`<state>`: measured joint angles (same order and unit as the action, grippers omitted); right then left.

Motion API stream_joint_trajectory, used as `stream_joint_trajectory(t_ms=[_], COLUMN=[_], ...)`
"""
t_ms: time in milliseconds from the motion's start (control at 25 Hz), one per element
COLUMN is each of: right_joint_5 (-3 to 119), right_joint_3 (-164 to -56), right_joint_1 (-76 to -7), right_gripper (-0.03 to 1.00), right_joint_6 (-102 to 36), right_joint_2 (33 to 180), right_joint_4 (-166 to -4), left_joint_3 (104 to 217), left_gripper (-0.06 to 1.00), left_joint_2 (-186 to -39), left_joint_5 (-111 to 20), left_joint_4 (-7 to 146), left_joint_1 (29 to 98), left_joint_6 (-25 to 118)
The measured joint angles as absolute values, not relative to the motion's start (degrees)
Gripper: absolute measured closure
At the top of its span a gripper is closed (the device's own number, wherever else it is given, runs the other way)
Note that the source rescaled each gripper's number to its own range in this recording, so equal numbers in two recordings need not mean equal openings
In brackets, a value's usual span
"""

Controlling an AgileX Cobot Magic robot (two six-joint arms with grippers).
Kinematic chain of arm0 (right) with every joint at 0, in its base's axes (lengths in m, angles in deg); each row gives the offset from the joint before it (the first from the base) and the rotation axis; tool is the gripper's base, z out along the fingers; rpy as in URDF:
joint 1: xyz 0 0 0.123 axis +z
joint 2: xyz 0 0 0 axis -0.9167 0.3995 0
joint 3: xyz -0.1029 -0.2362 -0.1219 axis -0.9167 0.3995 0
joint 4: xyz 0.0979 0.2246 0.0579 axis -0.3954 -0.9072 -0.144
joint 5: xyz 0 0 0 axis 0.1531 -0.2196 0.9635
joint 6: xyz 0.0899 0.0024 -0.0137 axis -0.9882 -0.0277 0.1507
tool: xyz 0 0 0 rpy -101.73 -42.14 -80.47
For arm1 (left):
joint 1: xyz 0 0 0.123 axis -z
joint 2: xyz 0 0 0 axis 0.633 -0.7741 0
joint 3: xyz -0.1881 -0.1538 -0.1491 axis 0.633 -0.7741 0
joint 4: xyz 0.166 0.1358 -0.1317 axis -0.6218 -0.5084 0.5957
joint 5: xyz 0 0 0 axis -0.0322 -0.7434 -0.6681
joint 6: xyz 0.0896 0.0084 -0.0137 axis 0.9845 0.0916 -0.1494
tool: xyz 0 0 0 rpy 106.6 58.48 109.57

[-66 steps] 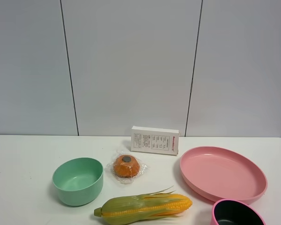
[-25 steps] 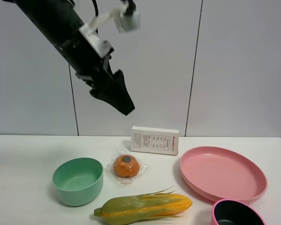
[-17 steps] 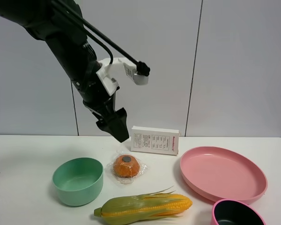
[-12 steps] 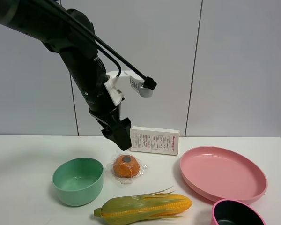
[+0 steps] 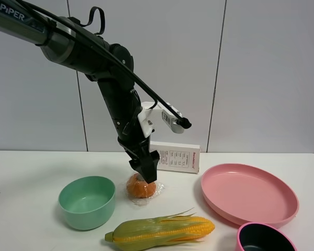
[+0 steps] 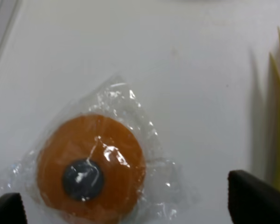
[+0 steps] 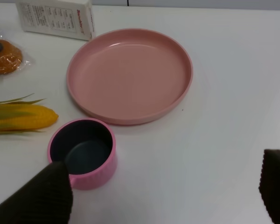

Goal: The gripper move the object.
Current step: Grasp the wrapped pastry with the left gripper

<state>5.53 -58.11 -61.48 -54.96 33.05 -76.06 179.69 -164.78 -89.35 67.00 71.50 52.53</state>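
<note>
Your left fingers (image 6: 256,200) are hanging apart either side of the object (image 6: 91,165), which is sitting off-centre at lower left. You are risking pinching only the loose wrap (image 6: 130,100) and dropping it

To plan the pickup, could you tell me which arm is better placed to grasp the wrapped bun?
Left: the left gripper hangs open right over the wrapped bun, fingers either side, while the right gripper sits away by the pink cup.
</note>
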Motion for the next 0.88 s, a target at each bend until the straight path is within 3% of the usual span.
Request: stream_joint_trajectory(t_ms=[880], right_joint_5=[5.6], right_joint_3=[-58.1], right_joint_1=[-61.5], right_gripper=[-0.03], right_joint_6=[-55.0], right_joint_2=[33.0], right_joint_4=[-76.1], left_joint_3=[181.5], left_gripper=[-0.06], left_joint_2=[-172.3], left_joint_5=[-86.6], left_joint_4=[62.9], left_joint_1=[71.5], left_joint_6=[54.6])
